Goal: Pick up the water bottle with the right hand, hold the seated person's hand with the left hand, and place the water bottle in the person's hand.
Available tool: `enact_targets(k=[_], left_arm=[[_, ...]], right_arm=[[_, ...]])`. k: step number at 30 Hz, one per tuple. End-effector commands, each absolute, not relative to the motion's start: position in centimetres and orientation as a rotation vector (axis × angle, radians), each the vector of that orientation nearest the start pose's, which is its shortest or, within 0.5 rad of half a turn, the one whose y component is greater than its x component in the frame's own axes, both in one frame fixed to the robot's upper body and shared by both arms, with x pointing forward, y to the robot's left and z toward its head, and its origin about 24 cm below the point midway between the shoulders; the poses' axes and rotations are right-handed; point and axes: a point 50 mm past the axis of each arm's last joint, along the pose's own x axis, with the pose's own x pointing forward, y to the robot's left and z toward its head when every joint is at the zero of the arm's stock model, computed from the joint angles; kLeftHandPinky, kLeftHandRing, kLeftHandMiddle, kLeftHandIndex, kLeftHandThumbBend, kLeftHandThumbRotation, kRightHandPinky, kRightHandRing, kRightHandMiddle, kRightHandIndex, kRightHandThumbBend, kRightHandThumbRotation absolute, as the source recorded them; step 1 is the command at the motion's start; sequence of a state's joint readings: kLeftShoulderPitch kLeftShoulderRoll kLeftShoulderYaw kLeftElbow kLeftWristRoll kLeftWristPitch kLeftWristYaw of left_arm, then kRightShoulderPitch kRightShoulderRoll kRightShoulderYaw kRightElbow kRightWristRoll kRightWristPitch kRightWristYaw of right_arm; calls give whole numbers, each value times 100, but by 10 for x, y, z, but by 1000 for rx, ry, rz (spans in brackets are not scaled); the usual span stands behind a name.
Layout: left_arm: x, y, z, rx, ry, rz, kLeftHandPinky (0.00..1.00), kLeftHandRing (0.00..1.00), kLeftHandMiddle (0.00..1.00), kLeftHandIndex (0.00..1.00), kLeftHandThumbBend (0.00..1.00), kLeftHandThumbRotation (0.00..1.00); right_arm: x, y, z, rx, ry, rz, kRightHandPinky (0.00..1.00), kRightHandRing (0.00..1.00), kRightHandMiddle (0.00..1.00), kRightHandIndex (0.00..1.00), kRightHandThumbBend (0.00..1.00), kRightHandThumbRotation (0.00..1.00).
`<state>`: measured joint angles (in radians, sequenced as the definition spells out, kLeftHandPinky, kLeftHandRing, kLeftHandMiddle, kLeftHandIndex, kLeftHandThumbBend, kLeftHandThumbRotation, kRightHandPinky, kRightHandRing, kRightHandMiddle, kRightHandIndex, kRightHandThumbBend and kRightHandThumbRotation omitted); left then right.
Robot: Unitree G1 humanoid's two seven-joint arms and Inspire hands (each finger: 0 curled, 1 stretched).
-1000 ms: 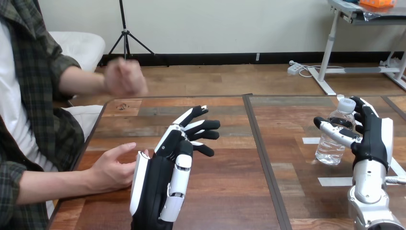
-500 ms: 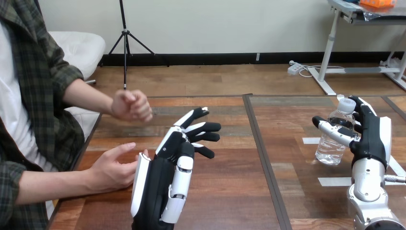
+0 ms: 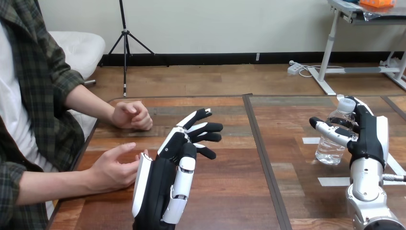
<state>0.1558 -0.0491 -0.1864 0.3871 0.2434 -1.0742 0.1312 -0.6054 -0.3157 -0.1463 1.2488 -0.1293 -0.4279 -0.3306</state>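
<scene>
A clear water bottle (image 3: 332,143) with a white cap stands upright on the table at the right. My right hand (image 3: 369,140) is against its right side: the thumb (image 3: 327,130) reaches straight across its front and the fingers rise behind its neck, so the hand is open around the bottle. In the middle stands my left hand (image 3: 165,179), open, on edge, its fingers (image 3: 205,127) straight and pointing right. The person's near hand (image 3: 112,168) lies open just left of it, fingertips at its white shell. The person's far hand (image 3: 130,116) rests as a fist on the table.
White tape strips (image 3: 334,181) mark the table (image 3: 230,191) around the bottle. A dark seam (image 3: 264,158) runs down the table between my two hands. The person's forearms come in from the left edge.
The person's far hand has come down from the air to rest on the table. My right hand has edged slightly left around the bottle. My left hand has barely moved.
</scene>
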Motion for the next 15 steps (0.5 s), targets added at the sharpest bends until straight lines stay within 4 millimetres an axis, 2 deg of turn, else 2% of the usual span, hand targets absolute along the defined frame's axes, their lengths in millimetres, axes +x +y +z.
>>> enact_targets(k=[1, 15], left_arm=[[187, 89, 37, -7, -635, -140, 51, 67, 72, 81, 16, 100], [187, 89, 37, -8, -633, -138, 52, 67, 71, 82, 16, 100]], right_arm=[[348, -251, 44, -351, 43, -402, 79, 85, 86, 84, 72, 0], [350, -249, 44, -365, 56, -387, 71, 82, 87, 85, 72, 0]])
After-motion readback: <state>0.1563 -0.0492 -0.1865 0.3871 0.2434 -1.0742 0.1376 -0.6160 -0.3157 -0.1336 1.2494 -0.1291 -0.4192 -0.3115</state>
